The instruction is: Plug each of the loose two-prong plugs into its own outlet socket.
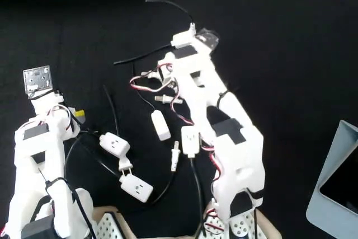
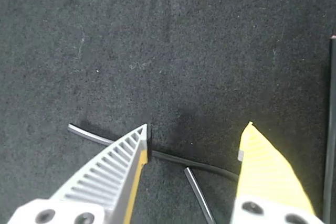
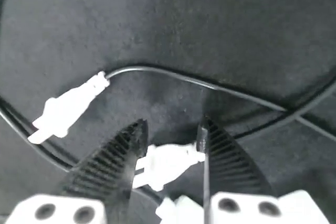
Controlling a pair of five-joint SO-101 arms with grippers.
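**Two pincers, one plug about to be picked up**

On the left, we are looking down past the left pincer [image 2: 194,145]. Its fingers are standing wide apart and holding nothing. A thin black cable [image 2: 173,157] is lying on the cloth under it. We are guessing this arm is waiting out of the way so the other arm has room.

In the middle, we are finding three white sockets. The first socket [image 1: 114,145] and the second socket [image 1: 136,187] are lying near each other, and the third socket [image 1: 190,140] is lying close by the right arm. We are thinking they are sitting near the plugs to keep the trip short.

Next, the right pincer [image 3: 172,129] is hanging open over the near plug [image 3: 165,163], one finger on each side. We are judging it is lined up to squeeze and lift. We are not able to tell if the fingers are touching it. The far plug [image 3: 65,111] is lying off to one side, apart from the fingers.

Everything is resting on a black cloth [image 1: 291,54]. At the right edge, a grey-blue stand [image 1: 330,194] is leaning with a dark screen in it.
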